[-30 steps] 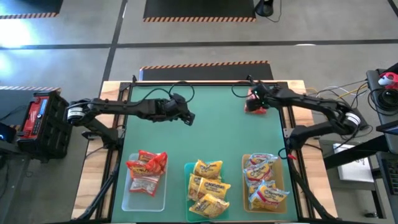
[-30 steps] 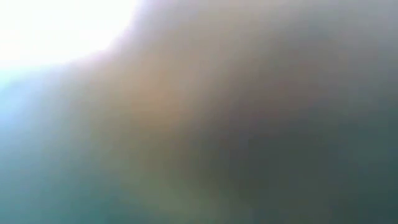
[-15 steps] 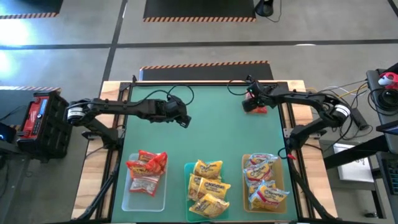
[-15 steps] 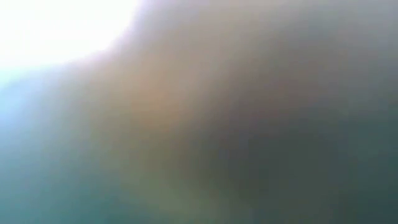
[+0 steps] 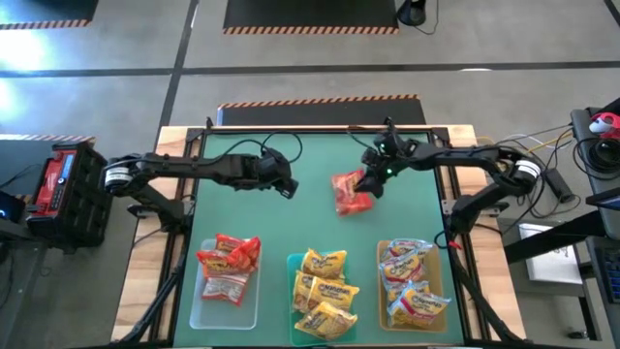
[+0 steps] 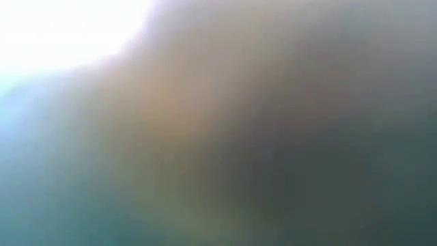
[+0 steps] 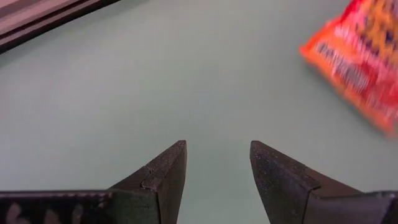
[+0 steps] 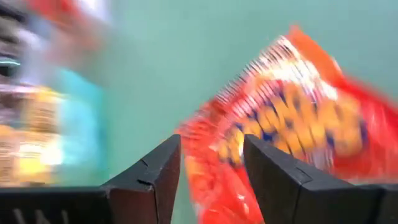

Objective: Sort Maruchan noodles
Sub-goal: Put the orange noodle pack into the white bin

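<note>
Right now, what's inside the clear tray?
The clear tray holds two red noodle packets, one partly overlapping the other. Anything beneath them is covered.

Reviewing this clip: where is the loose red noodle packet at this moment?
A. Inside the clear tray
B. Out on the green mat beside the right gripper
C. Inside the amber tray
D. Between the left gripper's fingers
B: the red noodle packet is out on the green mat, right by the right gripper, clear of all three trays.
</note>
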Robot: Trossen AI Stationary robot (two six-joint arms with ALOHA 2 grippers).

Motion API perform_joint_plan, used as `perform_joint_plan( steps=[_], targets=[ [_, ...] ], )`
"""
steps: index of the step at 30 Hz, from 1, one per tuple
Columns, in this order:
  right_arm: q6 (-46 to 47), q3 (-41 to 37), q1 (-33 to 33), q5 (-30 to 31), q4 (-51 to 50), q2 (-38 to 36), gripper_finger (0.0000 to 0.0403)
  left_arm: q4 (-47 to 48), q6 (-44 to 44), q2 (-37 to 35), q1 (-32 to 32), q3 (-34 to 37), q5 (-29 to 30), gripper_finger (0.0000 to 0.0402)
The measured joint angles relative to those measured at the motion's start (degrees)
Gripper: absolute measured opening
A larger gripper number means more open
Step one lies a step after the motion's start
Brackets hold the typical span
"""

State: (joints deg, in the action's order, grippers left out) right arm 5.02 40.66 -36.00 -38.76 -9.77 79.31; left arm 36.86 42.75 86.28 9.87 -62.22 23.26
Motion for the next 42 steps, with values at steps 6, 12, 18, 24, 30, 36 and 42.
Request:
perform_joint_plan(
  steps=[6, 12, 18, 24, 30, 36, 42],
  targets=[
    [6.74, 0.08, 2.61, -5.33, 13.98, -0.08, 0.0154, -7.36, 1.42, 0.06, 0.0, 0.02, -4.78, 0.0162],
    [8.52, 0.11, 2.63, -3.05, 4.02, -0.86, 0.0142, -22.87, 0.29, 3.6, -0.07, 0.04, -15.44, 0.0162],
    [7.94, 0.11, 2.76, 3.63, -5.89, -0.86, 0.0144, -35.24, 1.07, 11.08, 0.04, 0.09, -22.96, 0.0162],
    [12.05, 0.11, 2.76, 4.48, -6.06, -0.98, 0.0158, -38.38, 6.79, 17.62, 0.17, 0.11, -24.22, 0.0162],
    [14.53, 0.11, 2.76, 4.32, -6.31, -0.99, 0.0193, -43.54, 10.16, 21.65, 0.15, 0.11, -25.53, 0.0162],
    [14.66, 0.11, 2.76, 4.47, -6.5, -0.99, 0.0229, -51.67, 10.54, 23.9, 0.15, 0.11, -26.23, 0.0162],
    [17.52, -0.29, 2.74, 8.99, -6.44, -0.99, 0.0248, -54.63, 13.26, 26.71, 0.31, 0.11, -26.27, 0.0162]
  ],
)
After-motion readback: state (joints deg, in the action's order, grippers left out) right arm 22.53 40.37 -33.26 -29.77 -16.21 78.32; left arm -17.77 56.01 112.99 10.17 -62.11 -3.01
